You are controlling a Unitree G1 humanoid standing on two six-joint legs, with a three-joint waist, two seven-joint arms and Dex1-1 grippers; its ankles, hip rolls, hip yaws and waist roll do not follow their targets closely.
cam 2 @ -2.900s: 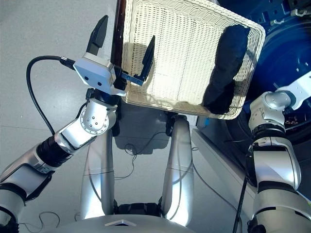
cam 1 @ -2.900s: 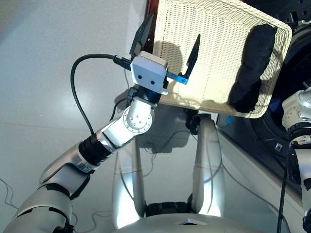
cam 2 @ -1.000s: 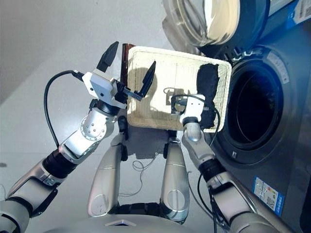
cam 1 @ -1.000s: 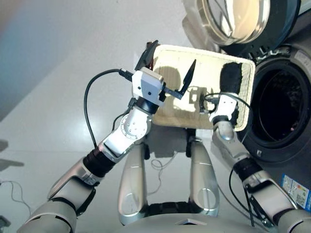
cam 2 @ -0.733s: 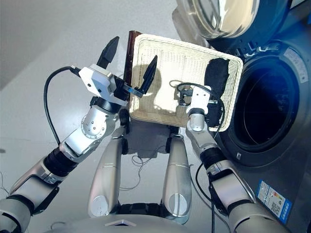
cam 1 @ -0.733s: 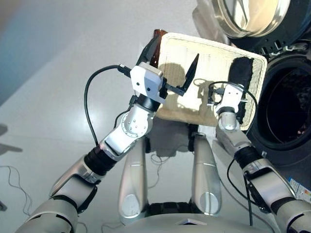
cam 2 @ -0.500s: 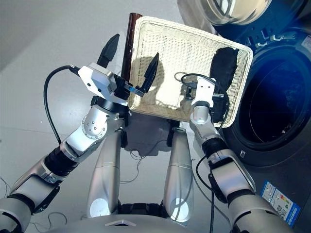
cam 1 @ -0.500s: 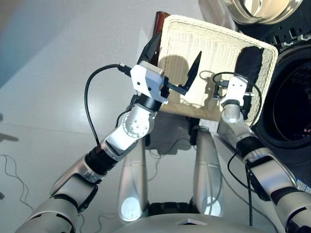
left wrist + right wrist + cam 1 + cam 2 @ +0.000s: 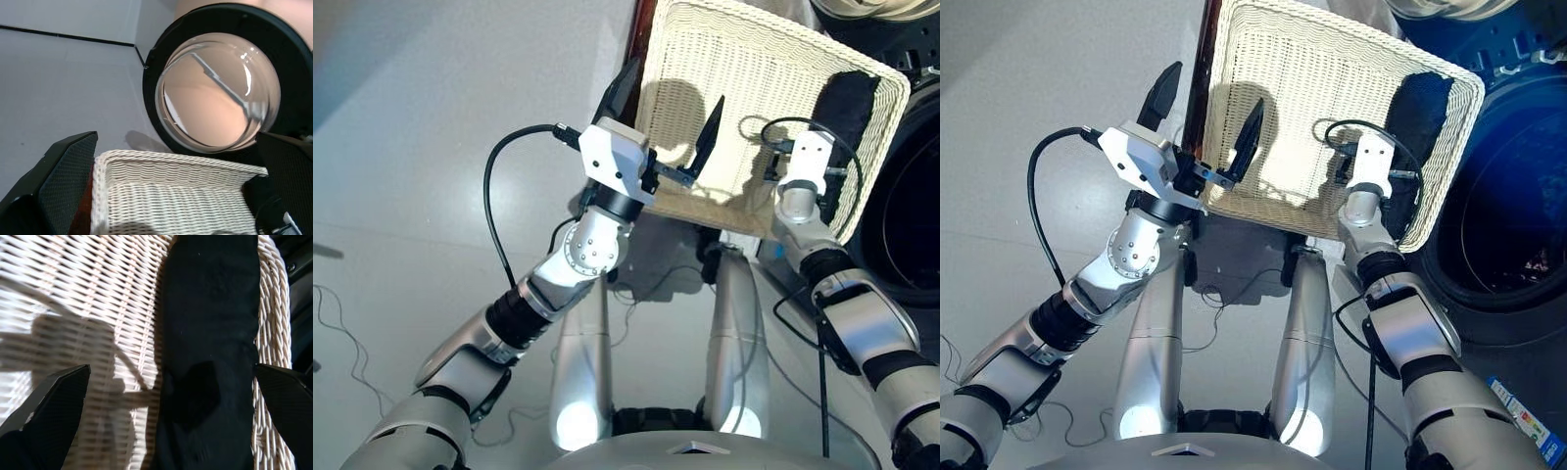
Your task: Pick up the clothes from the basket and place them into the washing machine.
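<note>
The cream-white wicker basket (image 9: 744, 69) lies in front of me with one black garment (image 9: 847, 122) stretched along its right rim. No coral-red or navy garment shows. My left gripper (image 9: 668, 110) hangs open and empty above the basket's near left corner. My right gripper (image 9: 171, 367) is open over the basket's right side, its fingers (image 9: 54, 401) spread either side of the black garment (image 9: 210, 333) without touching it. The washing machine's dark drum hole (image 9: 1513, 225) gapes to the right of the basket. Its glass door (image 9: 217, 93) stands open beyond the basket's far rim.
A dark reddish-brown edge (image 9: 644, 24) shows against the basket's left rim. A black cable (image 9: 494, 206) loops off my left wrist over the pale floor. Thin cables (image 9: 342, 343) trail on the floor at the left.
The view has swung and tilted. My right arm has come from the machine side to above the black garment in the basket. The left gripper has kept its place, open.
</note>
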